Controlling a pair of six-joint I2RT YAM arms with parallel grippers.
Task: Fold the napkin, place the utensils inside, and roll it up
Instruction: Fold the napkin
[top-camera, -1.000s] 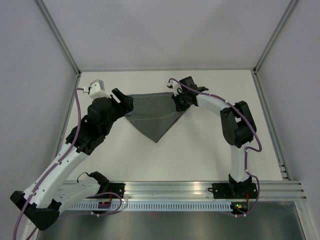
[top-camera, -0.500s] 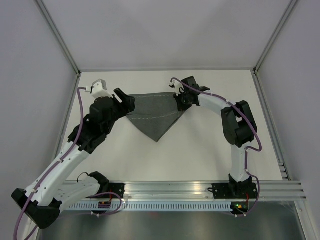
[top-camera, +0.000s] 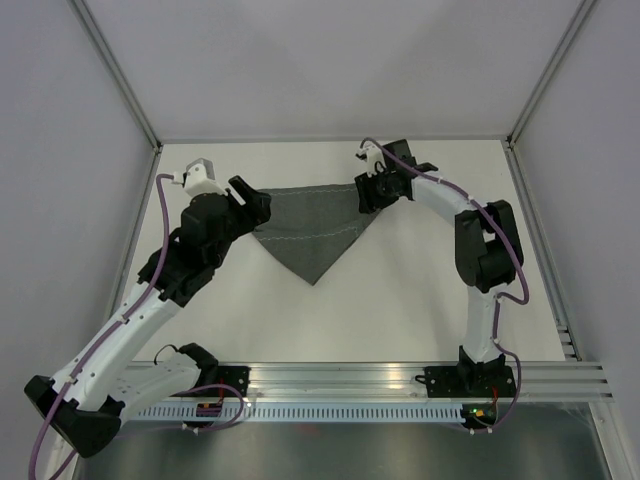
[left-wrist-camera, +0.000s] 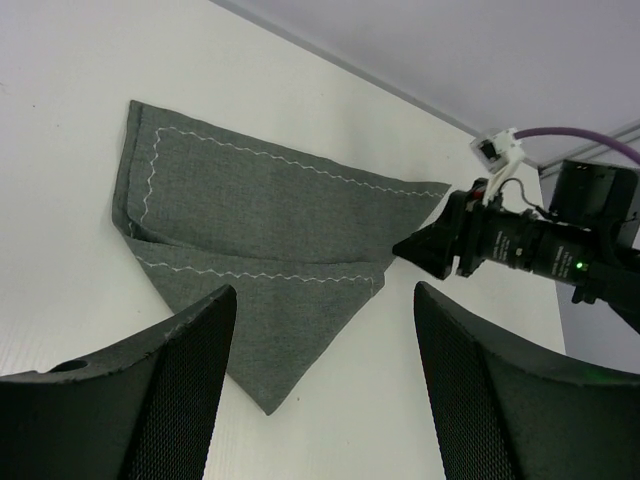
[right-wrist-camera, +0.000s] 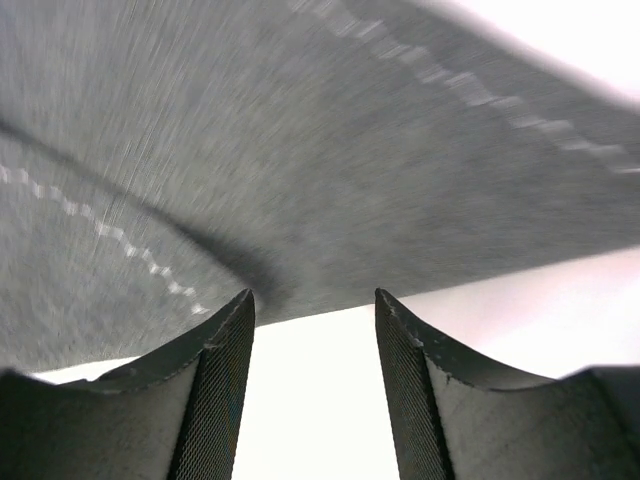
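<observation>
The dark grey napkin (top-camera: 310, 235) lies flat on the white table, folded into a triangle whose point faces the arms; its zigzag stitching shows in the left wrist view (left-wrist-camera: 270, 220). My left gripper (top-camera: 252, 203) hovers open at the napkin's left corner, and its own view shows its jaws (left-wrist-camera: 322, 295) wide apart with nothing between them. My right gripper (top-camera: 368, 198) stands open at the right corner, a little off the cloth. In its own view (right-wrist-camera: 314, 297) bare table lies between the fingers and the napkin (right-wrist-camera: 330, 150) just beyond the tips. No utensils are in view.
White walls with metal corner posts (top-camera: 125, 85) close in the table (top-camera: 420, 290) on three sides. An aluminium rail (top-camera: 350, 378) carrying both arm bases runs along the near edge.
My right gripper was shut on the napkin's right corner, has opened and let it go, and has drawn back up and to the right. The left arm has hardly moved.
</observation>
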